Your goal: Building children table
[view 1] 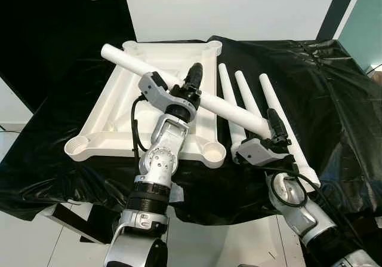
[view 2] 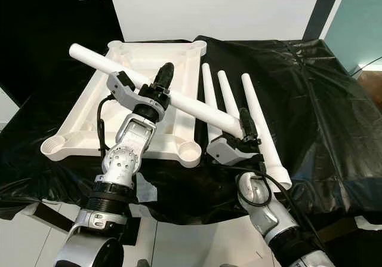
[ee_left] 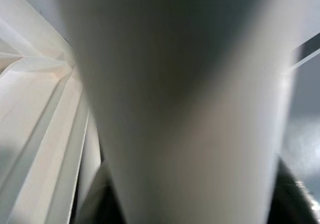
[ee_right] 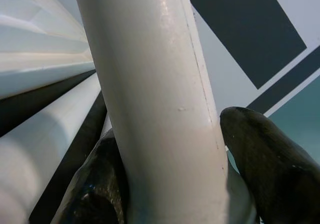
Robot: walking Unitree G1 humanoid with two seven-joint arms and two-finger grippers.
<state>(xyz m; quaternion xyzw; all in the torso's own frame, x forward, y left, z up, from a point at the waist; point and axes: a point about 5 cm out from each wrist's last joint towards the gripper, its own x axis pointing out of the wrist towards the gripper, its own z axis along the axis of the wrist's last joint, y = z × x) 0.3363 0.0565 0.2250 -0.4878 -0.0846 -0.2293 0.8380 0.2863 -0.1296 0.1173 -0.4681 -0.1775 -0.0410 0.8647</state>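
Observation:
A white table top (view 1: pixel 113 109) lies upside down on the black-draped work surface, with round leg sockets (view 1: pixel 213 152) at its corners. One long white table leg (view 1: pixel 227 107) is held slanted above it, from the far left corner down to the near right. My left gripper (view 1: pixel 192 83) is shut on the leg near its middle. My right gripper (view 1: pixel 276 126) is shut on its lower right end. The right wrist view has black fingers (ee_right: pixel 270 159) clasping the leg (ee_right: pixel 160 108) on both sides. The left wrist view is close up on the leg (ee_left: pixel 190 108), with the top's ribs (ee_left: pixel 40 108) beside it.
Three more white legs (view 1: pixel 245 91) lie side by side on the black cloth (view 1: pixel 334 100) just right of the table top. The cloth hangs over the near edge, with white floor below. A black panel stands at the far left.

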